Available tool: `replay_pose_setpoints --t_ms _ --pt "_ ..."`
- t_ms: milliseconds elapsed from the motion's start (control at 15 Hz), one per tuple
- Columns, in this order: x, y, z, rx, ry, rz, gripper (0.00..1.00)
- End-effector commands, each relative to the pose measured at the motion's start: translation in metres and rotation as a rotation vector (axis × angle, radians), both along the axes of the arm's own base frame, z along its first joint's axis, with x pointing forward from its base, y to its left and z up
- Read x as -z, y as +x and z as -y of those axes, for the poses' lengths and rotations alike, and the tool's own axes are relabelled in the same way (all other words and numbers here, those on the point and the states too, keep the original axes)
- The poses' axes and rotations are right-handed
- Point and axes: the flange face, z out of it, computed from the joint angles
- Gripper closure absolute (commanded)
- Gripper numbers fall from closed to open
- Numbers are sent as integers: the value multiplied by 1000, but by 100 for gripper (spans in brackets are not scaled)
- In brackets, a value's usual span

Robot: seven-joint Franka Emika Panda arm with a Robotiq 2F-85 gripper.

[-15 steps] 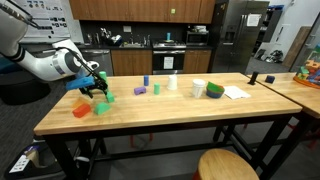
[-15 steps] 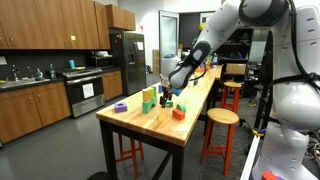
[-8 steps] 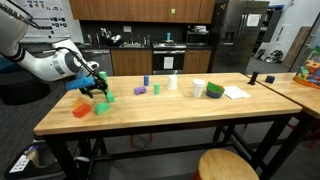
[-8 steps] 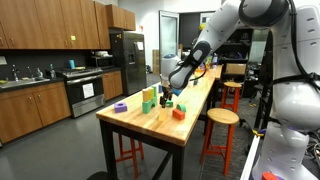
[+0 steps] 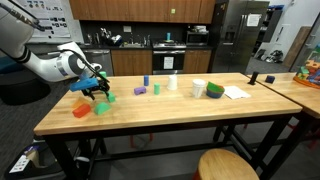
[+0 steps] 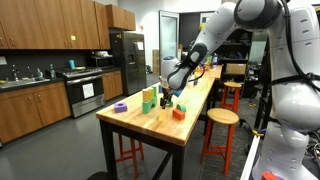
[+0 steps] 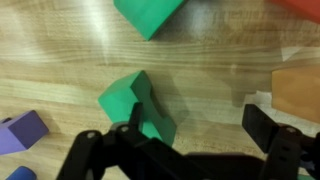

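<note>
Green block point(image 7: 135, 105) lies on the table point(image 7: 220, 62); we see our gripper point(image 7: 197, 124) above it, jaws wide apart.

In the wrist view, the top edge cuts the top green block point(image 7: 150, 12) at 12 o'clock and leaves a sliver of a red thing point(image 7: 303, 5) at 1 o'clock. The right edge cuts the orange block point(image 7: 300, 95) at 3 o'clock. The gripper point(image 7: 198, 132) hides the middle green block's point(image 7: 128, 100) lower corner.

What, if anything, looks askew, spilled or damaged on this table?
Nothing looks spilled or damaged. One mild oddity: in the wrist view the green block beneath the open pincer lies turned at an angle to the wood grain of the table. An orange block and a purple block lie loose nearby.
</note>
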Motion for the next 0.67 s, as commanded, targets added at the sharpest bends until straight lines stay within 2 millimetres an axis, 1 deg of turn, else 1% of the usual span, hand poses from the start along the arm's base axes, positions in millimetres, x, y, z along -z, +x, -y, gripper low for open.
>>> replay_pose_setpoints --t_ms 0,333,600 --pt "-4 12 13 -18 5 -4 0" --pt "-29 11 20 -59 37 17 0" --pt "-35 15 24 -67 33 22 0"
